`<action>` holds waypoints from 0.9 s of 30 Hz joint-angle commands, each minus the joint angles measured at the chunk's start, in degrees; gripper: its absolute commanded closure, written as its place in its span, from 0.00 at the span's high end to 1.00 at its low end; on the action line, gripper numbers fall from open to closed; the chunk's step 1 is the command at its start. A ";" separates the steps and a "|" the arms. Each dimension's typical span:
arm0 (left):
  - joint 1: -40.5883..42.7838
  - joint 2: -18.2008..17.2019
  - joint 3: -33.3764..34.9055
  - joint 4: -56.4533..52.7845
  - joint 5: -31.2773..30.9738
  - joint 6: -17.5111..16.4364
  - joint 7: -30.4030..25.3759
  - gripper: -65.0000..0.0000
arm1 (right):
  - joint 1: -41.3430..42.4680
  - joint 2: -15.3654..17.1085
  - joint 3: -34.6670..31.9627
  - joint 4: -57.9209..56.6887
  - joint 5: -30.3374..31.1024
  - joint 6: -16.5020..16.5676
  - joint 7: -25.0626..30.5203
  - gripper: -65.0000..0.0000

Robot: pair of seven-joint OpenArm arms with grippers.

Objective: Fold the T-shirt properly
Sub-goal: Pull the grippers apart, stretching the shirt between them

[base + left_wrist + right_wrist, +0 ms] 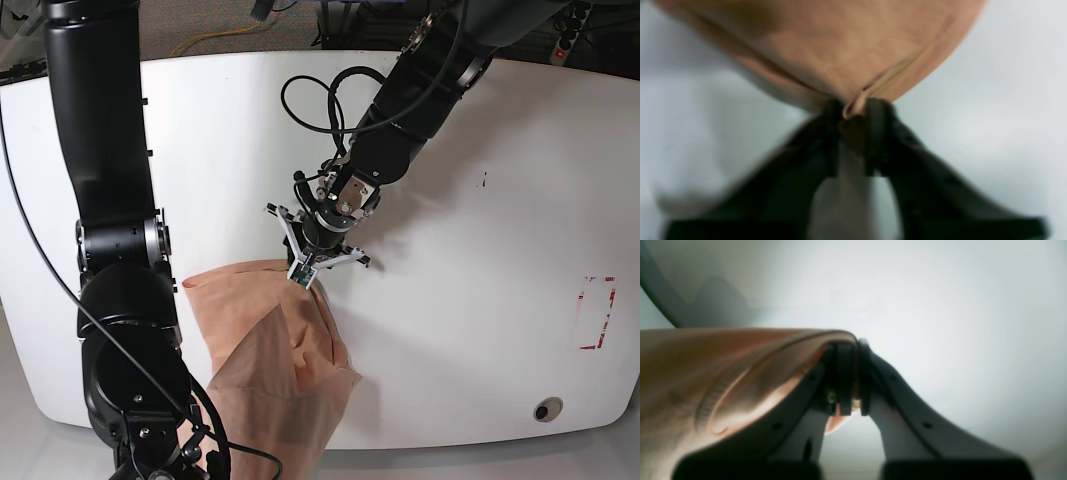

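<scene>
The peach T-shirt [285, 350] lies bunched at the front of the white table, partly lifted. My left gripper [303, 270] is closing on a hemmed edge of the shirt at its upper tip. The left wrist view shows that gripper [853, 106] closing on a seam fold, with the T-shirt [840, 50] spreading away beyond it. In the right wrist view my right gripper [853, 343] is shut on an edge of the T-shirt [690, 373], which drapes over its left finger and fills the left side. In the base view the right gripper is hidden behind its own arm near the shirt's lower left.
The white table [480, 250] has a red marking [597, 312] at the right and a small dark hole [543, 409] near the front edge. The right arm's bulky black links [120, 250] stand at the left. Cables [310, 100] hang off the left arm.
</scene>
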 commanded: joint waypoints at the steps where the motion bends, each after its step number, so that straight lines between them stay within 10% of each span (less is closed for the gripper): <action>1: -0.41 -0.64 -0.10 -2.32 1.06 4.01 6.03 0.01 | 2.66 1.54 0.40 0.71 -0.49 -0.97 1.09 0.00; 27: 13.57 -21.65 -24.45 51.75 1.06 2.52 27.83 0.00 | 4.33 5.76 6.12 0.36 -1.10 -0.97 3.11 0.00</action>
